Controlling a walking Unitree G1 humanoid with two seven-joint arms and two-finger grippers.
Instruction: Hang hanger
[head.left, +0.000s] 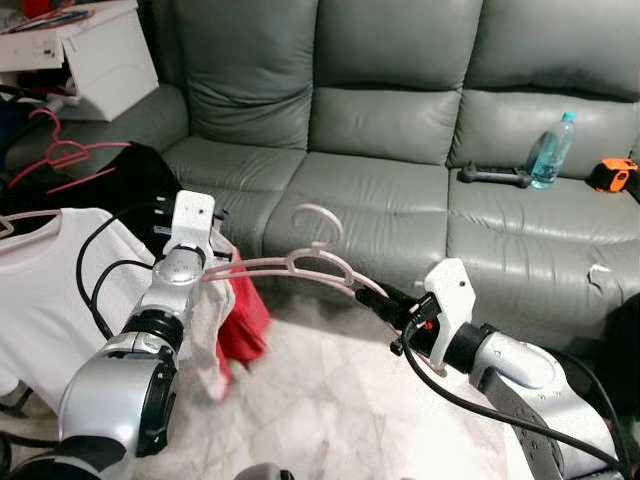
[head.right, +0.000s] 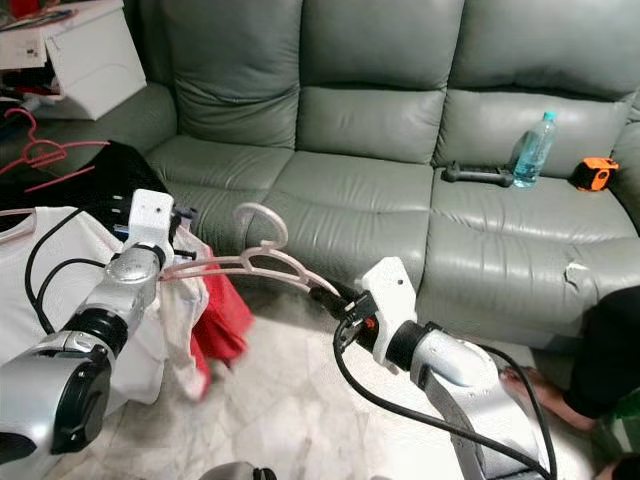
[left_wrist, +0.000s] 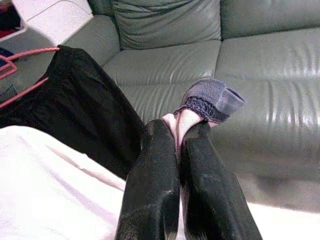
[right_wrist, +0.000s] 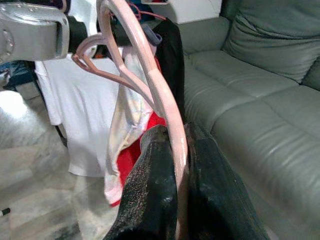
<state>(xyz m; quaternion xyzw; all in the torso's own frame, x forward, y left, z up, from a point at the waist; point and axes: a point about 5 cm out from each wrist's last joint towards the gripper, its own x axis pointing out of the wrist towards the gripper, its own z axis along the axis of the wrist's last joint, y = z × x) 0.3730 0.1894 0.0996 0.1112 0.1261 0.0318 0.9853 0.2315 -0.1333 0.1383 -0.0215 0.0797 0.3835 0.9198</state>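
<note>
I have the pale pink hanger (head.left: 300, 268) held out level in front of the grey sofa (head.left: 400, 150), one end in my right gripper. My left gripper (left_wrist: 177, 132) has its two black fingers pressed together on a red and white garment, where a bit of pink cloth pokes out between the tips, just under a grey knitted piece of cloth (left_wrist: 212, 100). My right gripper (right_wrist: 175, 155) is clamped on the hanger's right end, the pink bar running between its fingers and away toward the left arm. The hanger's hook (head.left: 318, 225) stands upward in the middle of the span. The red and white garment (head.left: 235, 320) hangs from my left gripper, close to my left wrist, dangling above the pale marble floor (head.left: 330, 410).

To my left a white T-shirt (head.left: 45, 300) hangs beside a black garment (head.left: 130, 185), and a red hanger (head.left: 55, 155) lies on top of that black cloth near a white box (head.left: 105, 50) at the sofa's arm. On the sofa's right seat I see a clear plastic bottle (head.left: 552, 150), a dark handled tool (head.left: 495, 177) just beside it, and an orange tape measure (head.left: 612, 174) farther right. A person's bare foot (head.right: 545, 395) rests on the floor by my right arm
</note>
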